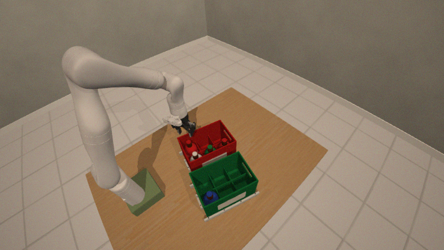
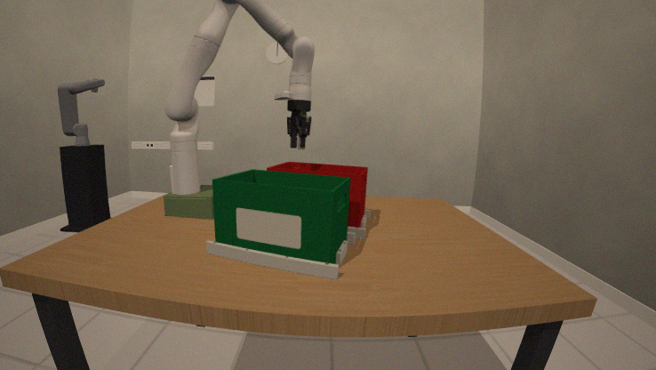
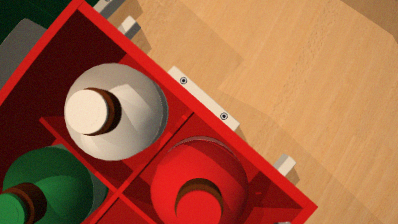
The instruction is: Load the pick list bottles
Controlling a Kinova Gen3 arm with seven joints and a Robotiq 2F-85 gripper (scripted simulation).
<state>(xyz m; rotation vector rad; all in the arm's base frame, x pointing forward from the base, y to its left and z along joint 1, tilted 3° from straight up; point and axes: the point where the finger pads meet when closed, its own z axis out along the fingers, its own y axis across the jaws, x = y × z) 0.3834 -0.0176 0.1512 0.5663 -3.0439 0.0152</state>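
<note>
My gripper [image 1: 185,133] [image 2: 297,146] is open and empty, high above the near-left end of the red crate [image 1: 231,149] [image 2: 358,197] [image 3: 270,172]. That crate holds a white bottle [image 1: 195,154] [image 3: 140,120], a green bottle [image 1: 209,147] [image 3: 65,175], a red bottle [image 1: 188,143] [image 3: 200,165] beside the white one, and another red-capped bottle [image 1: 224,142] at the far end. The green crate [image 1: 254,187] [image 2: 225,211] holds a blue bottle [image 1: 209,195] upright in its near-left corner compartment; its other visible compartments look empty. The pick list is not visible.
White rails [image 1: 231,206] [image 2: 270,259] stand around the crate bases on the wooden table [image 1: 280,149] [image 2: 436,257]. The two crates stand close together. The green robot base block [image 1: 150,200] [image 2: 188,205] is to their left.
</note>
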